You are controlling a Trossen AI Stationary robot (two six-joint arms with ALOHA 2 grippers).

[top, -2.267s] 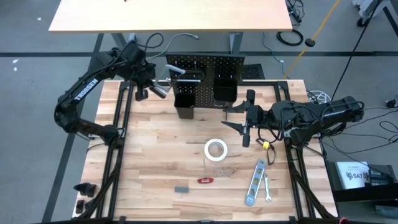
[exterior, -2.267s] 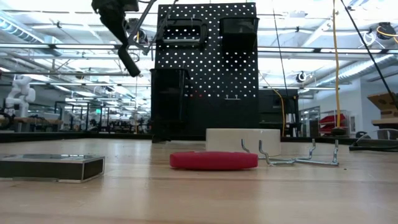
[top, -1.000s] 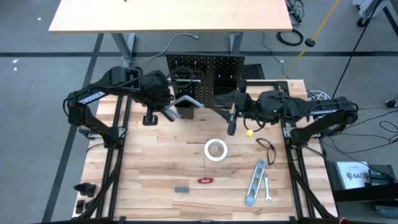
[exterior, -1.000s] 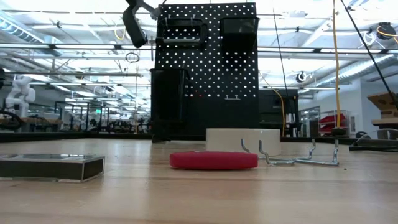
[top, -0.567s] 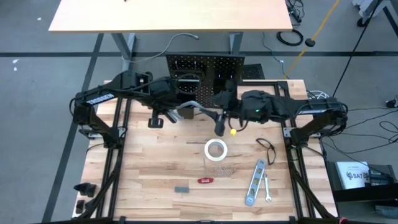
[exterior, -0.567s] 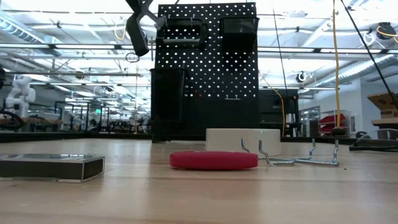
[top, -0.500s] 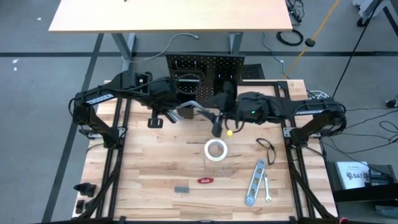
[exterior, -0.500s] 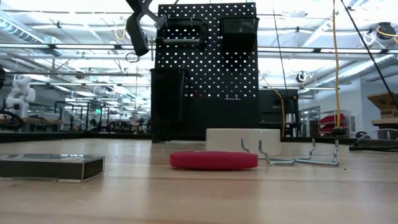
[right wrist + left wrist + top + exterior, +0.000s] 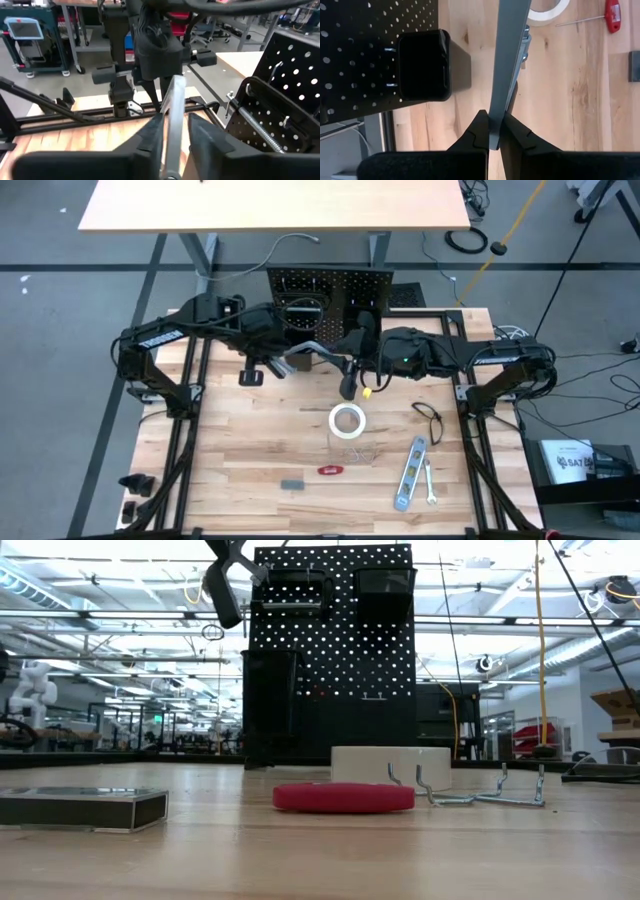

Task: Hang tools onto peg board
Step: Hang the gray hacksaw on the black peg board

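The grey bar clamp point(image 9: 318, 352) hangs in the air in front of the peg board point(image 9: 330, 280), clear of the table. My left gripper point(image 9: 492, 135) is shut on its lower end. My right gripper point(image 9: 175, 127) reaches in from the right and is closing on the bar higher up. A dark C-clamp point(image 9: 255, 117) hangs on the board. The white tape roll point(image 9: 347, 421), red-handled tool point(image 9: 331, 470), silver level point(image 9: 411, 473), small wrench point(image 9: 430, 480) and black pliers point(image 9: 428, 418) lie on the table. My left gripper pinches the bar's end point(image 9: 493, 131) between its two fingers. The fingers point steeply down, and the bar runs sideways from them toward my right gripper. The clamp is lifted clear of the table. My right gripper has the bar point(image 9: 172, 117) between its two fingers, above the left gripper's hold. Its fingers come almost level from the table's right and lie across the bar.
A black bin point(image 9: 422, 65) on the peg board point(image 9: 330, 650) stands close beside the bar. Loose metal hooks point(image 9: 360, 452) and a small dark block point(image 9: 291, 483) lie on the near half of the table. The table's left half is mostly bare wood.
My right gripper has gone toward the table's left, up to the bar clamp. My left gripper has shifted the clamp a little toward the right, in front of the peg board, then held still.
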